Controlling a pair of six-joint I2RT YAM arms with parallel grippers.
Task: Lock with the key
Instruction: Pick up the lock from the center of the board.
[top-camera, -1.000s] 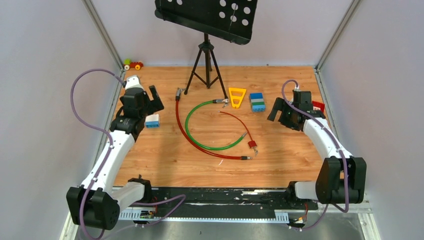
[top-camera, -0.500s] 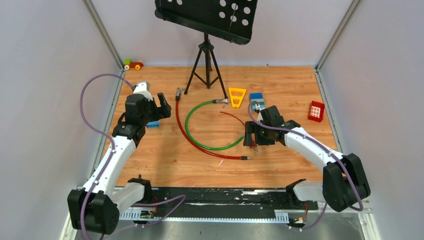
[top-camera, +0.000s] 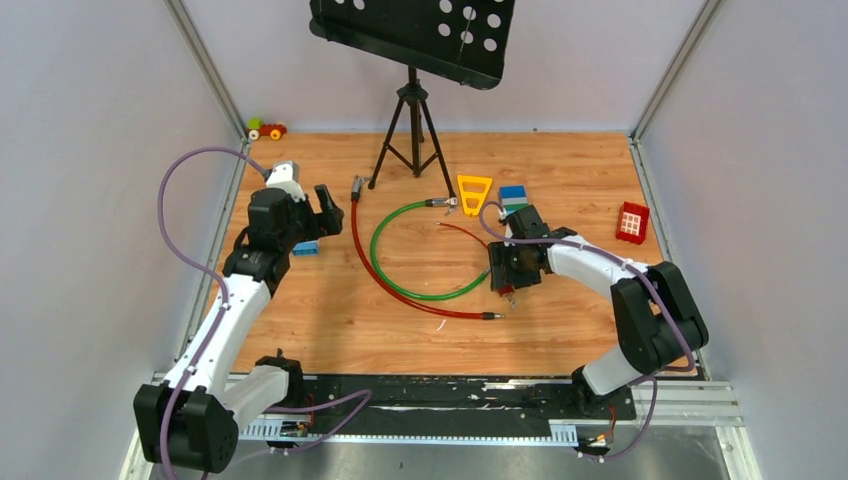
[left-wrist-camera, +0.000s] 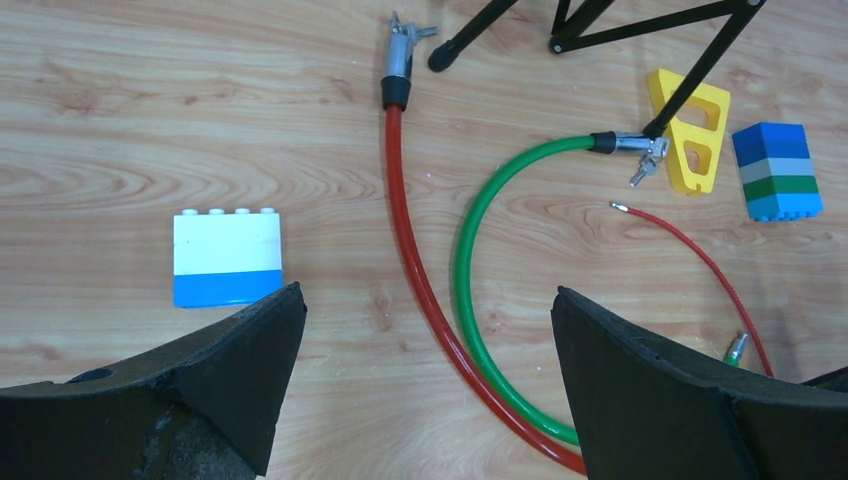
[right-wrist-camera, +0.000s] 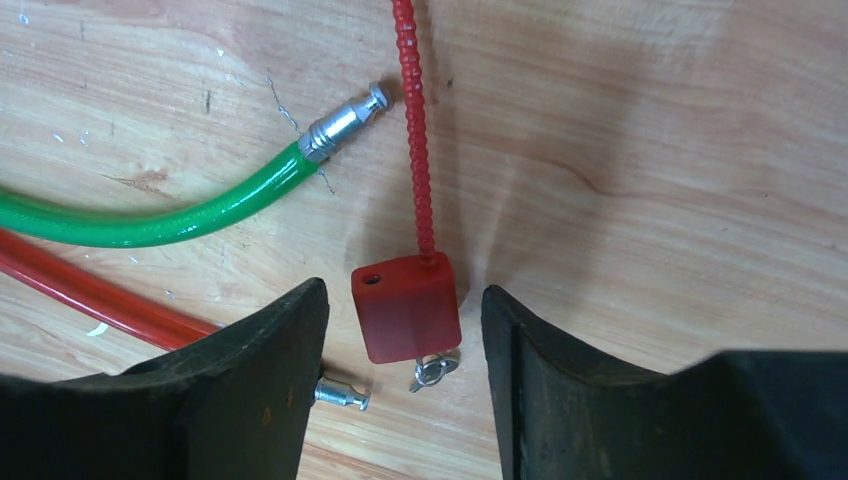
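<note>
The small red padlock (right-wrist-camera: 407, 308) lies flat on the wooden table, a thin red ribbed cable (right-wrist-camera: 415, 150) running into its top. The tiny silvery key (right-wrist-camera: 435, 368) sticks out of its near end. My right gripper (right-wrist-camera: 402, 290) is lowered over the padlock, one finger on each side with a gap on both, so it is open and touches nothing. In the top view this gripper (top-camera: 505, 275) covers the padlock. My left gripper (left-wrist-camera: 428, 300) hovers wide open to the left of the thick red cable (left-wrist-camera: 405, 230) and the green cable (left-wrist-camera: 470, 270), holding nothing.
A silver end pin (right-wrist-camera: 342, 395) lies by my right gripper's left finger. A white-and-blue block (left-wrist-camera: 226, 260), a yellow triangle (top-camera: 474, 193), a blue-green block stack (top-camera: 514, 196), a red block (top-camera: 631, 221) and a music stand's tripod (top-camera: 410, 120) stand around.
My right arm has swung in from the far right to the padlock, and its jaws have narrowed around it. The left arm shifted slightly, then stayed still and open.
</note>
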